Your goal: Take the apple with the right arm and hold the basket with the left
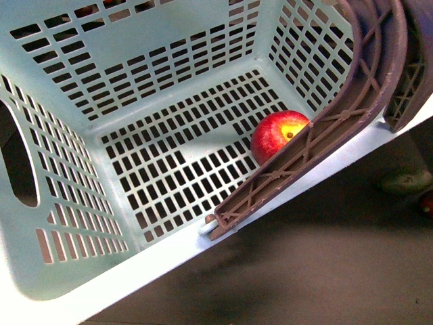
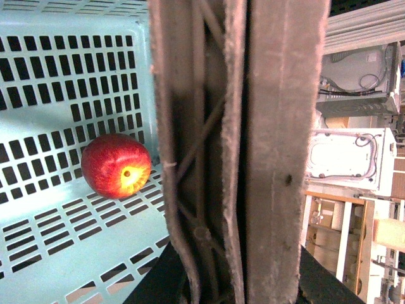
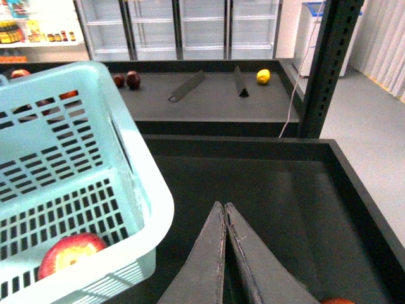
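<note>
Reading jaws first: right gripper (image 3: 224, 208) is fully closed, fingers pressed flat together, nothing between them. It hangs over a dark bin (image 3: 304, 190), just beside the basket (image 3: 145, 190) and clear of its rim.

Left gripper (image 2: 237, 285): dark fingers (image 2: 155, 282) flank the brown latticed handle (image 2: 209, 126), which runs straight between them. They are clamped on it, as far as the left wrist view shows. Neither arm appears in front view.

Apple (image 1: 279, 135) lies inside the basket on the slotted floor, about 3 o'clock from floor centre in front view. It sits yellow patch up, partly behind the handle; contact unclear. White zip tie (image 1: 206, 228) sits at the handle's lower end, 6 o'clock.

Outside the basket at 3 o'clock: a green fruit (image 1: 406, 181) and, just past it, a red fruit (image 1: 427, 204) cut by the frame edge.
</note>
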